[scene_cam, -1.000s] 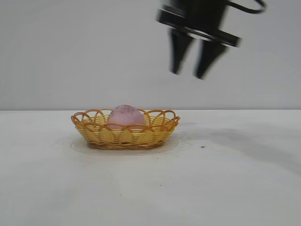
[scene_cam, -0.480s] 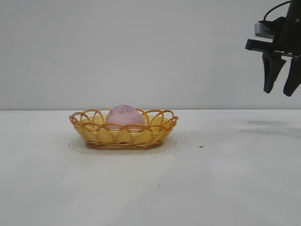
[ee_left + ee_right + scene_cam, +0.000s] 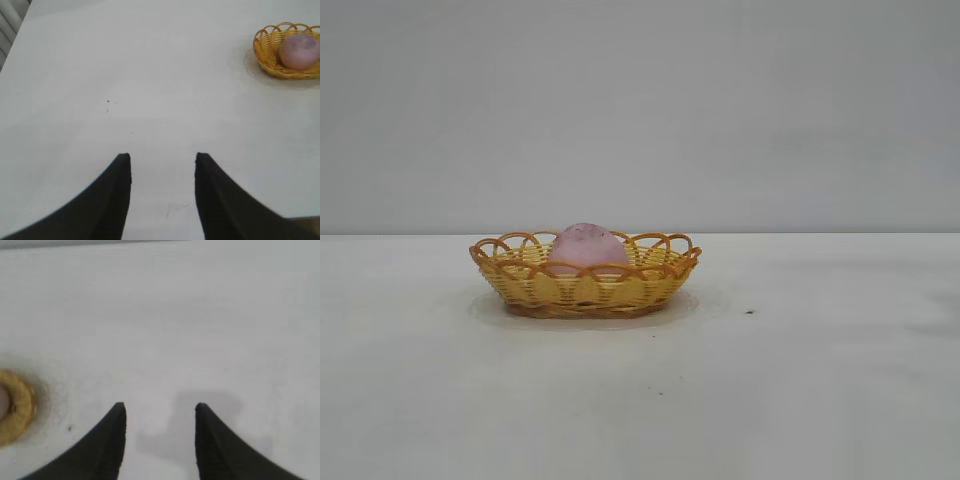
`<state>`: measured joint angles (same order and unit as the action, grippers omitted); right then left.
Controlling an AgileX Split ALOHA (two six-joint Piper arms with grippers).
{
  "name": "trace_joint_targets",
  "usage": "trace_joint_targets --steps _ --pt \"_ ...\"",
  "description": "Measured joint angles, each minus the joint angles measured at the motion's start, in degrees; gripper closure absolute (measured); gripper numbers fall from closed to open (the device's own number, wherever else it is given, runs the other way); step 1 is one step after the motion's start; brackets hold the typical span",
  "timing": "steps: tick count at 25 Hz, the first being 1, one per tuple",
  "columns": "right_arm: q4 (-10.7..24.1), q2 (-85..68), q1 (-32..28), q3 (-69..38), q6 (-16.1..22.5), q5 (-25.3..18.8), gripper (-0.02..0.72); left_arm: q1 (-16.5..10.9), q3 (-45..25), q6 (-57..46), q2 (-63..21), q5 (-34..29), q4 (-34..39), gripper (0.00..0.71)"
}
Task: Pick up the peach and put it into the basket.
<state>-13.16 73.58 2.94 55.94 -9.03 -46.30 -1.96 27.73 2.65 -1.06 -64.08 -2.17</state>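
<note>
The smooth white tabletop (image 3: 800, 380) carries the oval wicker basket (image 3: 586, 290), yellow weave under looped orange rim, holding the matte pink speckled peach (image 3: 586, 245). Only wrist views show my left gripper (image 3: 162, 162) and right gripper (image 3: 160, 412), both spread empty; my right gripper has left the exterior view.

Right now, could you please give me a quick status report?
Left gripper open, empty, over bare table. Right gripper open, empty, beside basket. Peach sits inside basket. Nothing in the way.
</note>
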Motion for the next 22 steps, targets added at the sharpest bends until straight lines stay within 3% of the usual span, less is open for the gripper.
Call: trace_joint_targets --steps 4,13,22 --pt "1.8 -14.9 0.0 -10.1 2.3 -2.6 0.383 0.0 0.0 0.0 0.0 0.0 0.0 0.467" --pt "7.2 -37.4 0.0 -17.6 7.7 -17.5 0.383 0.0 0.0 0.0 0.0 0.0 0.0 0.467" --pt "9.4 -55.0 0.0 -27.6 8.1 -17.8 0.383 0.0 0.0 0.0 0.0 0.0 0.0 0.467"
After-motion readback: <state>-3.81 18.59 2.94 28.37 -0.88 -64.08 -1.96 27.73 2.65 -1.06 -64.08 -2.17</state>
